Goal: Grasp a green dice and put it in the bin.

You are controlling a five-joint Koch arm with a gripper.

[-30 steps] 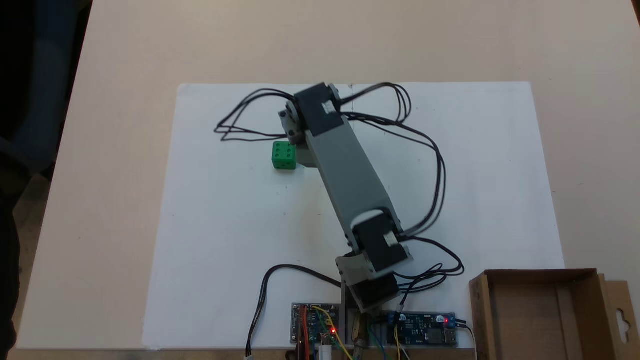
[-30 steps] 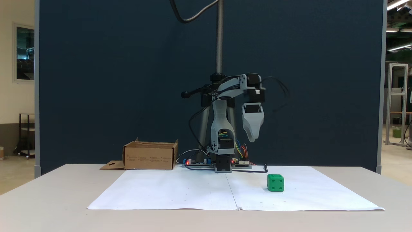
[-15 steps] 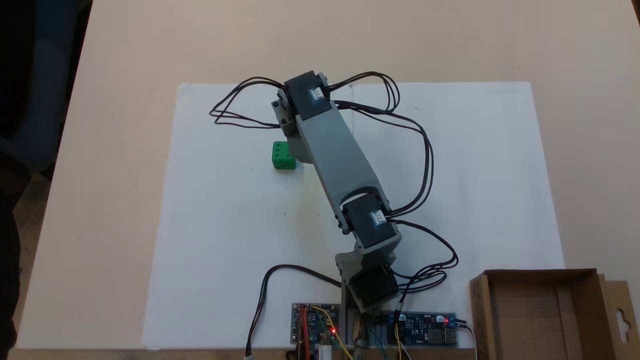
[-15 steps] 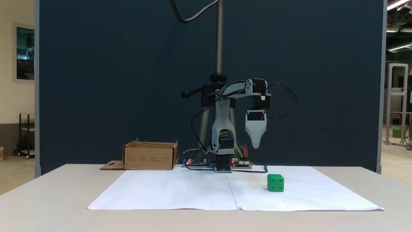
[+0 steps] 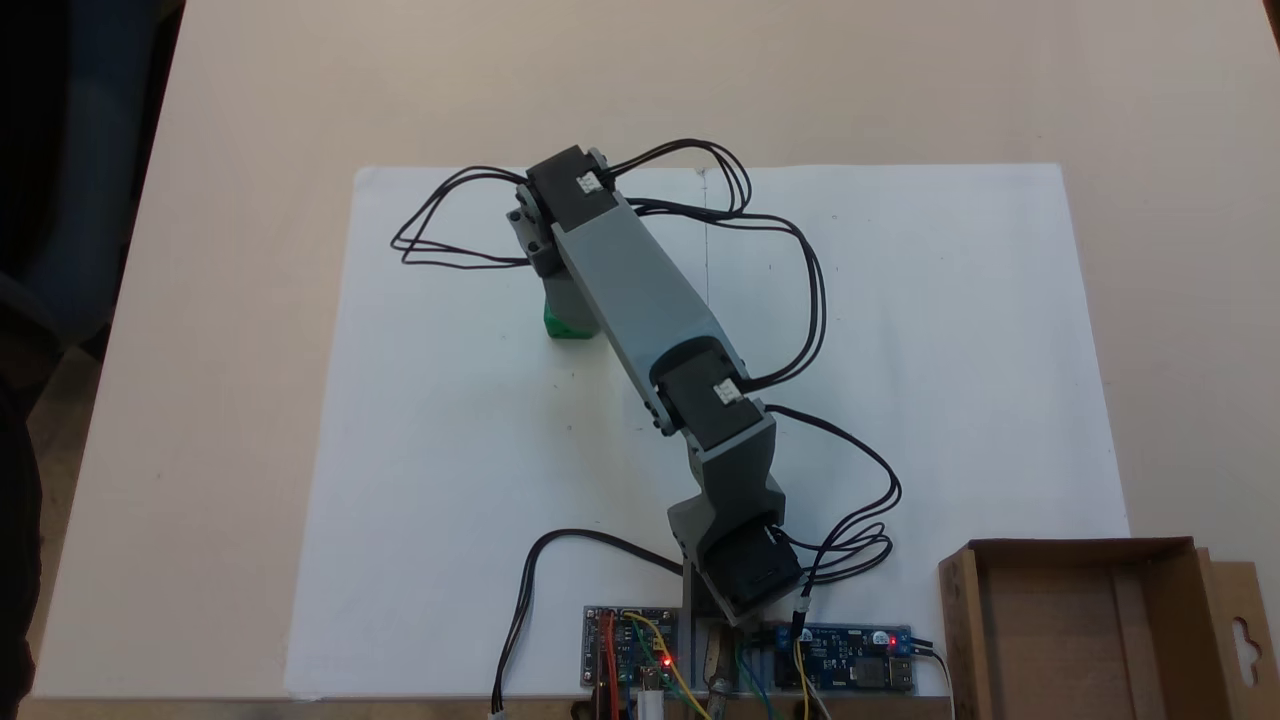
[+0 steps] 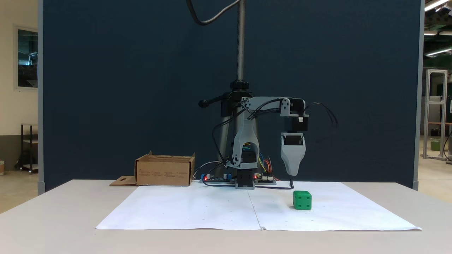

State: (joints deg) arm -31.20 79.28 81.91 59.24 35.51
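Grey pincer (image 6: pixel 292 173) points down at a slant, hanging in the air above the green dice (image 6: pixel 302 200); whether its jaws are parted cannot be told. The dice sits on white paper (image 6: pixel 197 211) on the surface (image 5: pixel 250 120). The bin (image 6: pixel 164 170) stands well apart, beside the arm's base

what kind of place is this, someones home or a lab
Most likely a lab or workshop, not a home. A dark blue partition stands behind the table, a metal frame rack stands on the open floor beyond it, and bare circuit boards sit at the arm's base.
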